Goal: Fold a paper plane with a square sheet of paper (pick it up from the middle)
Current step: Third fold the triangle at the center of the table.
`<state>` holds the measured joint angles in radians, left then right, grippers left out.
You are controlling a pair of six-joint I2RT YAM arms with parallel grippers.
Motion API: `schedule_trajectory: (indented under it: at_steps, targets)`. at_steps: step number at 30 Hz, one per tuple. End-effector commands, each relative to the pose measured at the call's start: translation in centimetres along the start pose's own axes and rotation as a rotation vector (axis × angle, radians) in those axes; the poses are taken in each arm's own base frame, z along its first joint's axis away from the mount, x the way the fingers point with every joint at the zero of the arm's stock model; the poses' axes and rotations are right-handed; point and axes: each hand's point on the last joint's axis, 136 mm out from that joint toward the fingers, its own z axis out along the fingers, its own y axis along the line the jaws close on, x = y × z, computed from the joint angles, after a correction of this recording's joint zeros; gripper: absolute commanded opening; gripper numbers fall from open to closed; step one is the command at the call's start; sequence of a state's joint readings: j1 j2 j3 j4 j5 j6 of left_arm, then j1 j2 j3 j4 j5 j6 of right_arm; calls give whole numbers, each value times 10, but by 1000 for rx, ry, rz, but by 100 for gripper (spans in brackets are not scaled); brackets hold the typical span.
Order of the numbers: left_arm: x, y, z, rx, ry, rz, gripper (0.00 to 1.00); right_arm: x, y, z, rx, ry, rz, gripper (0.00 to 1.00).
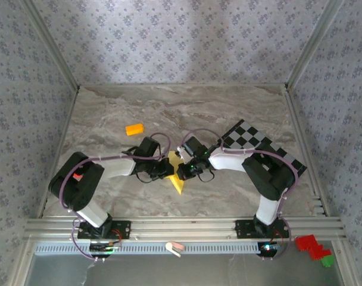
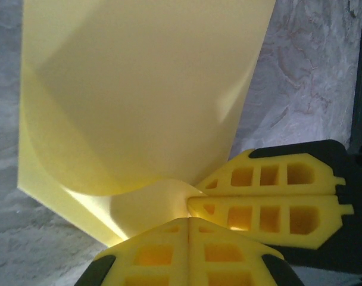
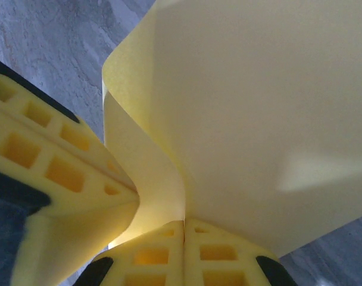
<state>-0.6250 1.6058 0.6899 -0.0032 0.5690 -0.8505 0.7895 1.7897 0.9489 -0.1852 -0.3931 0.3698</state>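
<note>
Yellow fingers [image 2: 151,256] of the left gripper [image 2: 190,221] are pressing together at the bottom of the left wrist view, clenching on the lower edge of the sheet [image 2: 145,95]. The right gripper [image 2: 199,196] is coming in from the right there, its fingers also closed and its tip touching the same stretch of paper just beside the left one. In the right wrist view the right gripper's own fingers [image 3: 151,257] are meeting tightly on the sheet's edge, and the paper is rising from them in a bent, curling fold. From above, the two arms are reaching inward so that the two grippers are meeting tip to tip over the near middle of the table [image 1: 228,107], with the one pale-yellow sheet standing up between them. One corner is pointing toward the arm bases and a second part is showing behind the fingers; whether it is touching the table I cannot tell. One orange block [image 1: 134,129] is lying on the table beyond the left arm, well apart from the paper. One checkered board [image 1: 258,146] is lying under the right arm toward the right edge. One pink-and-white piece [image 1: 175,247] is resting on the slotted rail between the bases, and some red pieces [image 1: 311,244] with one green piece [image 1: 327,260] are sitting at the near right corner.
</note>
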Motion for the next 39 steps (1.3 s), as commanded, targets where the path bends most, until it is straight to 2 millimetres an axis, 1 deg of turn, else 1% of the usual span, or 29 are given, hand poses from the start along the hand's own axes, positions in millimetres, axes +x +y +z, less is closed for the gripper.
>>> schedule_trajectory:
  at_steps: [1,9,13,17,22,24,28,36,39]
  targets:
    - [-4,-9,2,19,3,26,5,30,-35,12,121,91,63,1]
    - [6,15,6,-48,28,19,5,34,-38,16,121,107,70,2]
    - [9,19,8,-57,38,18,5,35,-39,17,120,112,72,2]
    - [12,13,-1,-42,19,38,6,35,-39,16,118,113,76,2]
    - [20,-6,-13,-2,-5,71,8,35,-40,16,113,113,84,2]
    - [24,-9,-15,5,-7,73,8,35,-40,16,108,111,91,1]
    - [31,-9,-11,34,-2,47,8,34,-40,16,94,108,106,1]
    - [41,-24,6,90,30,55,8,35,-41,16,90,108,120,1]
    - [43,-24,10,82,38,60,8,36,-41,15,92,107,122,1]
